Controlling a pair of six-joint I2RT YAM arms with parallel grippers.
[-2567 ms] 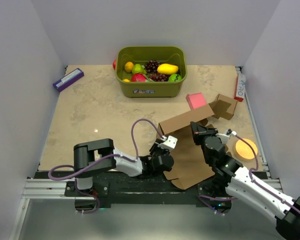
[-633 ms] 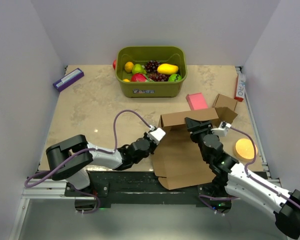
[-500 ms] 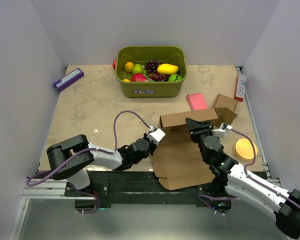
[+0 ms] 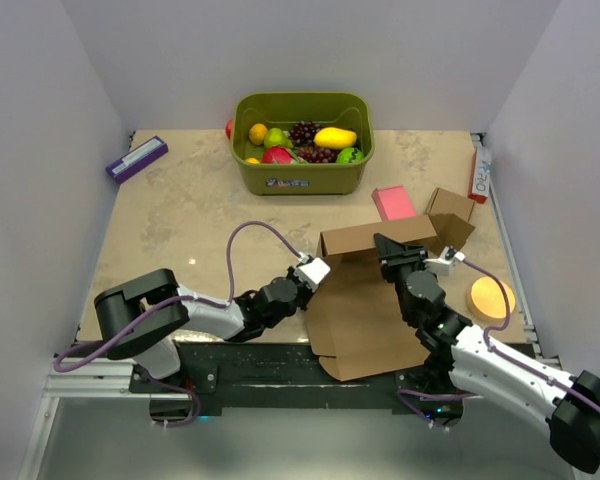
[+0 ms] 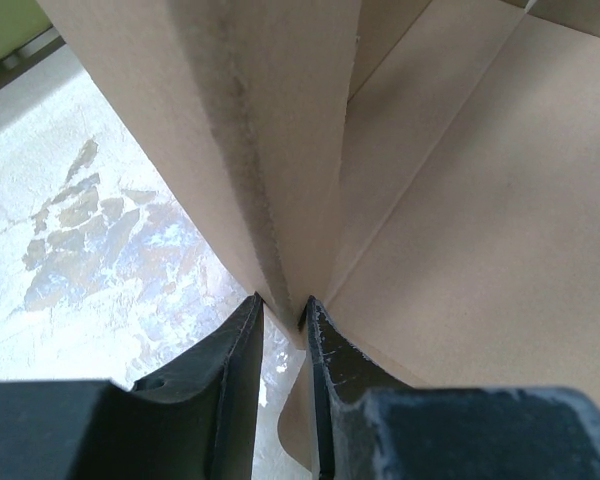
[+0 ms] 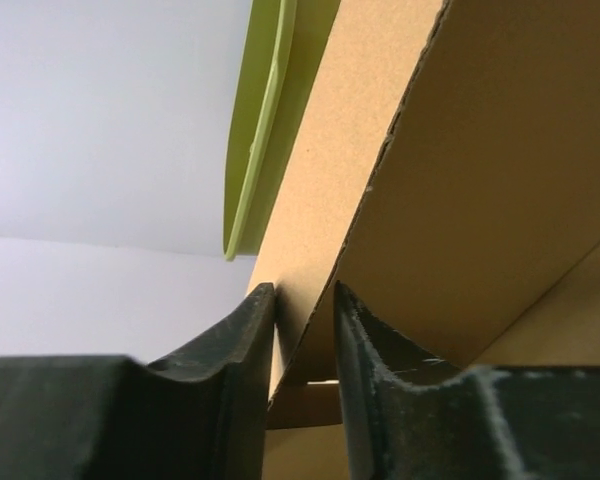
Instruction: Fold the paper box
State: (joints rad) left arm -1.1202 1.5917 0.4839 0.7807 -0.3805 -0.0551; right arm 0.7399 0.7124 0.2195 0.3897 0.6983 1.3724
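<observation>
**Left gripper clamped on a part-folded mailer, right one closing, fruit bin behind**

The paper box (image 4: 365, 305) lies at the near middle-right of the table (image 4: 180, 230), its base panel flat and reaching over the near edge, its far panel raised upright. The left gripper (image 5: 283, 305) is clenched on a standing flap at the box's left side; the left wrist view shows one finger against each face of the cardboard. The right gripper (image 6: 305, 295) is closing on the raised far panel near its middle, and the right wrist view shows the corrugated edge running down between its fingers, which sit to either side of it.

The olive-green bin (image 4: 302, 180) stands at the far middle of the table, well apart from the box. It holds an orange (image 4: 257, 133), a green pear-like fruit (image 4: 276, 137), dark grapes (image 4: 304, 131), a yellow mango-shaped fruit (image 4: 335, 137), a red fruit (image 4: 278, 155) and a green fruit (image 4: 349, 156).

Just beyond the box's raised panel lie a pink block (image 4: 392, 203) and a small cardboard box (image 4: 450, 215), its top flaps open; what it contains cannot be told. An orange disc (image 4: 491, 297) rests to the right of the paper box. A purple carton (image 4: 136, 158) lies at the far left.
</observation>
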